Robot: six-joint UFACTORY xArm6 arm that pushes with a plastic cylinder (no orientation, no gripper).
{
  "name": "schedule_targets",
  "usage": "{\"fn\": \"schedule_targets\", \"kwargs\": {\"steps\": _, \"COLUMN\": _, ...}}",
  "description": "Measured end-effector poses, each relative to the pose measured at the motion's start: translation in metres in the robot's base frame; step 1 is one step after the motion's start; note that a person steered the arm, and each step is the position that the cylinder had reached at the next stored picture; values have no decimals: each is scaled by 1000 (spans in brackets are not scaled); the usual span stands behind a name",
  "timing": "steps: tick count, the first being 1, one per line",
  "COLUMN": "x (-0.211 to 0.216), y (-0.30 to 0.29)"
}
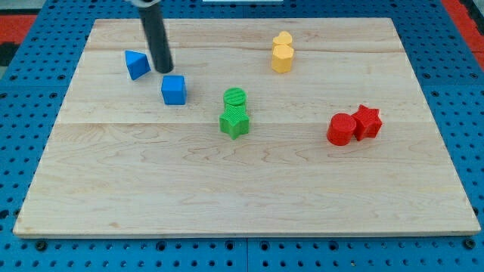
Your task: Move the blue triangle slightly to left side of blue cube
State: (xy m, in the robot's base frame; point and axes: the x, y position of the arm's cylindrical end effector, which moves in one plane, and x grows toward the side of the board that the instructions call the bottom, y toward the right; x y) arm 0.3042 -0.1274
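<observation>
Sitting toward the far left of the wooden board, the blue triangle is lying up and to the left of the blue cube, the two a little apart. Between them the dark rod is coming down from the far edge, and my tip is resting on the board just right of the triangle and just beyond the cube; the rod is carrying no fingers, so nothing is being held. Further right, a green cylinder is touching a green star near the middle. Two yellow blocks are standing together at the far side. A red cylinder is touching a red star on the right.
</observation>
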Motion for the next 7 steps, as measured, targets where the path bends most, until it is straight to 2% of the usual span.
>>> {"fn": "schedule_targets", "kwargs": {"steps": 1, "x": -24, "y": -54}}
{"fn": "schedule_targets", "kwargs": {"steps": 2, "x": -19, "y": -82}}
{"fn": "schedule_targets", "kwargs": {"steps": 4, "x": 21, "y": -81}}
{"fn": "schedule_targets", "kwargs": {"steps": 6, "x": -1, "y": -64}}
{"fn": "schedule_targets", "kwargs": {"steps": 7, "x": 15, "y": -33}}
